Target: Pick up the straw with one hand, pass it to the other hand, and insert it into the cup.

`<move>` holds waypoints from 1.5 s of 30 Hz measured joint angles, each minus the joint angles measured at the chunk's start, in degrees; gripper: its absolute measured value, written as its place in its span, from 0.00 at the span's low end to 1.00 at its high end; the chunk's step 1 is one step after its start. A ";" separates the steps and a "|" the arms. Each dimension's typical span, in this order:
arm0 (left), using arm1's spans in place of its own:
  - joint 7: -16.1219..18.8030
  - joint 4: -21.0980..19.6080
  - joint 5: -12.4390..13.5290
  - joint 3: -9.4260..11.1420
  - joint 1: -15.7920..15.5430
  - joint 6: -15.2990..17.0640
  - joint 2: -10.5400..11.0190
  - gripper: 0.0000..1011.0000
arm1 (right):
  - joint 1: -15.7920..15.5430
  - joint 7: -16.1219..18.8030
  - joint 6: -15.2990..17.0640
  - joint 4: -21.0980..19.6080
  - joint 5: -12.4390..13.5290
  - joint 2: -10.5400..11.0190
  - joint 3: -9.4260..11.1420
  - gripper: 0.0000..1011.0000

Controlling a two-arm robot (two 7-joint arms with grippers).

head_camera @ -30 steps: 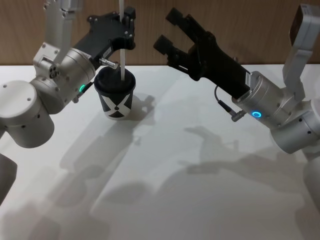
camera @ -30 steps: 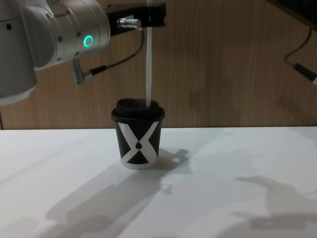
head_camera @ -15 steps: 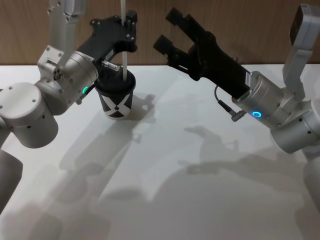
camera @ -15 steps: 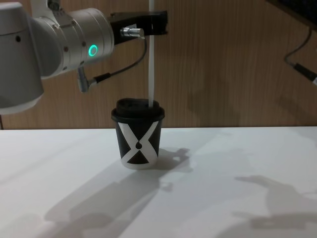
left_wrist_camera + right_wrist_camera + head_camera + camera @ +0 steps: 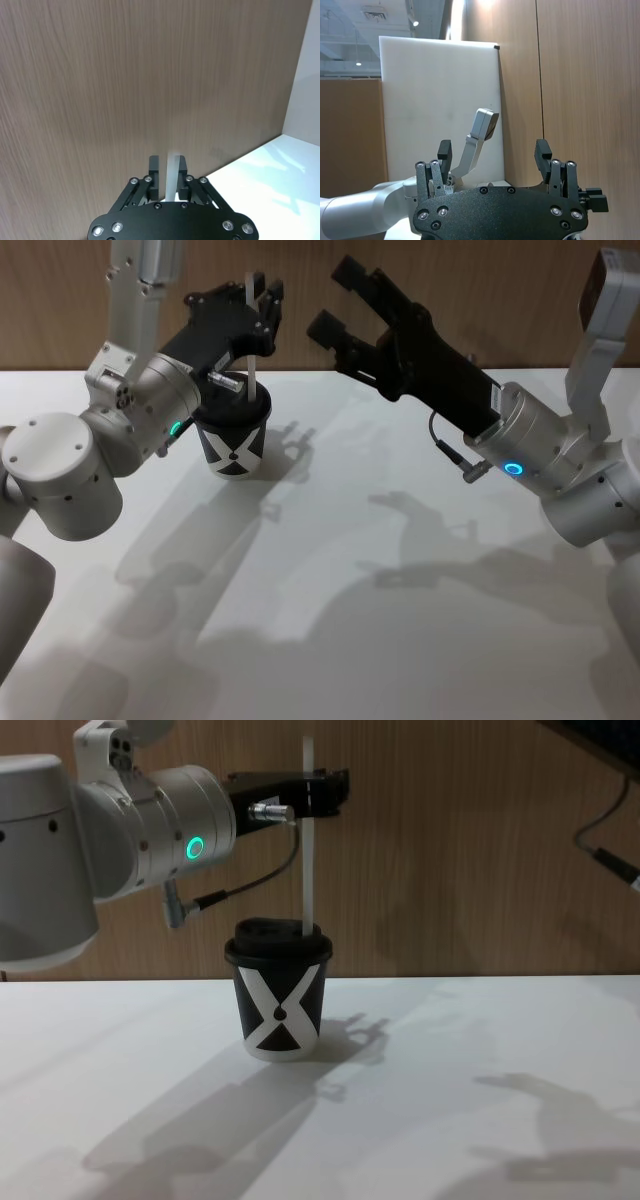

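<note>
The black cup (image 5: 232,440) with the white X stands on the white table at the back left. The white straw (image 5: 308,870) stands upright with its lower end down through the domed lid. My left gripper (image 5: 262,302) is level with the straw's upper part, above the cup. In the left wrist view the straw (image 5: 172,175) stands between the fingers, against one pad with a narrow gap to the other, so this gripper (image 5: 167,167) is open. My right gripper (image 5: 338,298) hangs open and empty in the air, to the right of the cup.
The white table (image 5: 380,570) stretches wide in front of and right of the cup, crossed by arm shadows. A wooden wall (image 5: 480,850) runs close behind the cup. A cable loop (image 5: 250,885) hangs from my left wrist near the lid.
The straw has slid down into the cup; its top now shows in the chest view. My left gripper has come lower and its fingers have parted. The right arm has not moved.
</note>
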 joint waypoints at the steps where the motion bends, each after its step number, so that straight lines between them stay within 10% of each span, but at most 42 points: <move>1: -0.06 0.25 0.08 -0.04 0.01 -0.11 -0.08 0.18 | 0.00 0.00 0.00 0.00 0.00 0.00 0.00 0.99; 25: -1.42 -7.25 -0.84 -3.76 5.83 -0.48 3.00 0.94 | 0.00 0.00 0.00 0.00 0.00 0.00 0.00 0.99; 45: -5.64 -15.73 -7.01 -8.42 13.15 2.28 7.74 0.99 | 0.00 0.00 0.00 0.00 0.00 0.01 0.00 0.99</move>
